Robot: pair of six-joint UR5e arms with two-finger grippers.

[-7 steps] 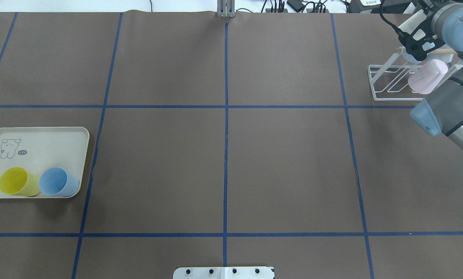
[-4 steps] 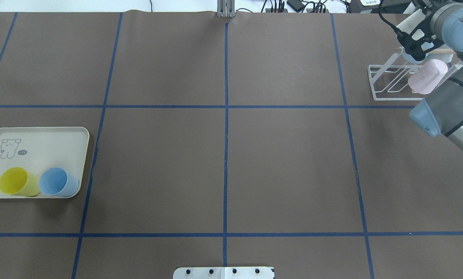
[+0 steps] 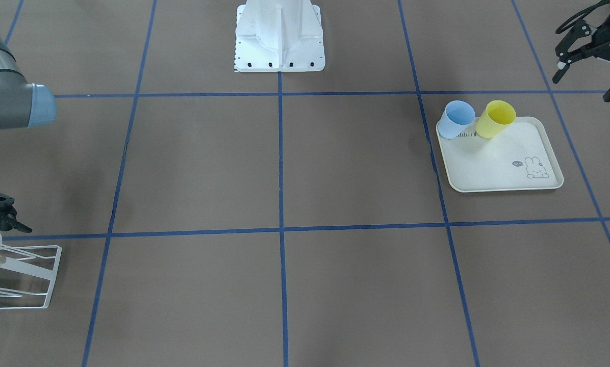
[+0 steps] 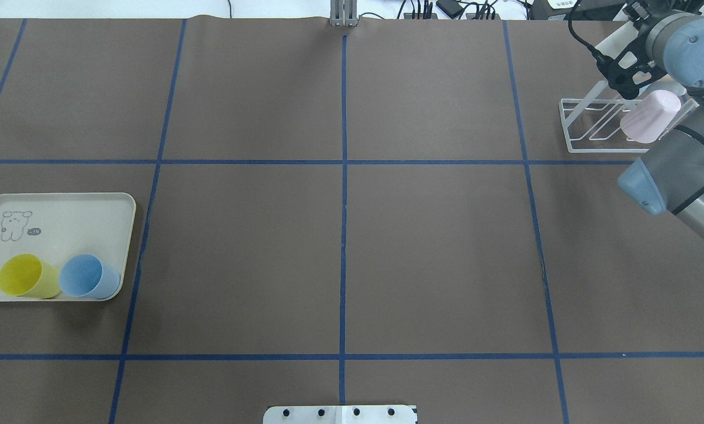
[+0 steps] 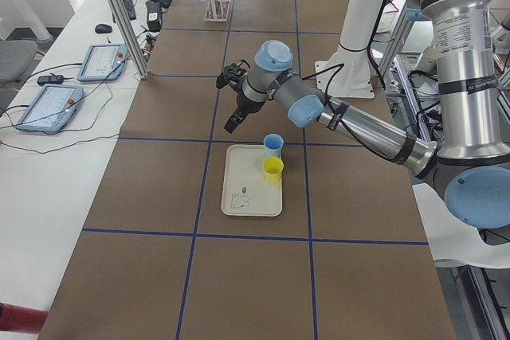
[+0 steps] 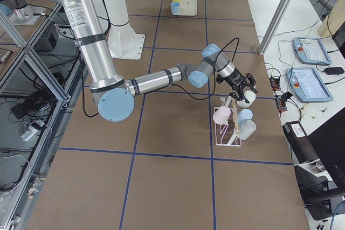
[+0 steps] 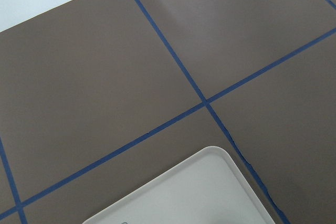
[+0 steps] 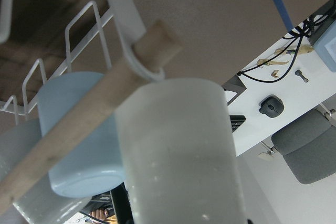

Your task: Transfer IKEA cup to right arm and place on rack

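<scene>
In the overhead view the rack (image 4: pixel 593 126) is seen at the table's (image 4: pixel 240 247) 2 o'clock corner. A whitish cup (image 8: pixel 178 145) is held beside the end of the rack's dowel (image 8: pixel 152 51), and a pink cup (image 4: pixel 651 116) is carried on the prongs. The right tool (image 6: pixel 241 89) is seen at the whitish cup, its fingers partly closed and gripping the cup, though it is small in these views. The left tool (image 3: pixel 585 84) is spread wide and empty, near the tray (image 4: pixel 63 212) at 8 o'clock, where a yellow cup (image 4: pixel 25 277) and a blue cup (image 4: pixel 87 277) are set.
</scene>
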